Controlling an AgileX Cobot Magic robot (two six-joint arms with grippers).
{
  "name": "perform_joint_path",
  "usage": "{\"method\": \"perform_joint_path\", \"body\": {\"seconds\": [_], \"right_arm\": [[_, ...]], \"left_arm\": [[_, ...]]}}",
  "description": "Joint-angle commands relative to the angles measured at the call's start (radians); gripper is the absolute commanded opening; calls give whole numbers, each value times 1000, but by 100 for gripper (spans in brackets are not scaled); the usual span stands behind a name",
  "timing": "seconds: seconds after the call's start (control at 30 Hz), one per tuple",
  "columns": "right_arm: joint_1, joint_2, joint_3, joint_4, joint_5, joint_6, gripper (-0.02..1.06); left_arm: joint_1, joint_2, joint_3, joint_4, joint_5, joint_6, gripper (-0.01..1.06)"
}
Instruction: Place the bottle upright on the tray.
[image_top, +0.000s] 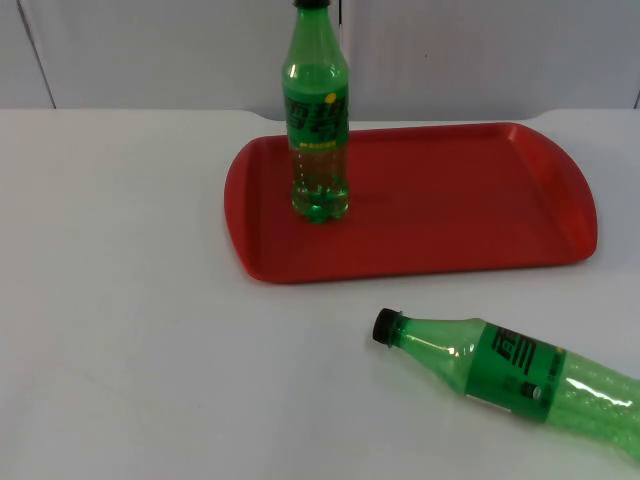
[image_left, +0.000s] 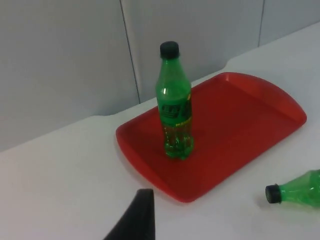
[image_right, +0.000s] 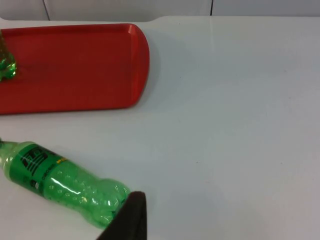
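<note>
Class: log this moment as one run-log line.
standing bottle: upright on tray | lying bottle: on table, off tray | grippers: apart from both

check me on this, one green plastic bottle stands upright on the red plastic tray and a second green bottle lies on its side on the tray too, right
Not quite. The second green plastic bottle lies on its side on the white table, in front of the red plastic tray, not on it. The top view shows this. The upright green plastic bottle does stand on the tray.

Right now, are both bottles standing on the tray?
No, one bottle stands on the red tray; the other bottle lies on the table.
</note>
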Motion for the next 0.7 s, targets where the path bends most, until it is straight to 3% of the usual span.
{"method": "perform_joint_path", "body": {"seconds": [0.0, 0.2, 0.43, 0.67], "right_arm": [[-2, -3, 7, -3, -9, -1, 105], [-2, -3, 7, -3, -9, -1, 105], [-2, -3, 7, -3, -9, -1, 105], [-2, -3, 7, -3, -8, -1, 105]], "left_arm": [[4, -88, 44, -26, -20, -12, 105], [4, -219, 81, -38, -8, -26, 105], [4, -419, 104, -24, 105, -35, 105], [4, -424, 103, 4, 215, -90, 105]]}}
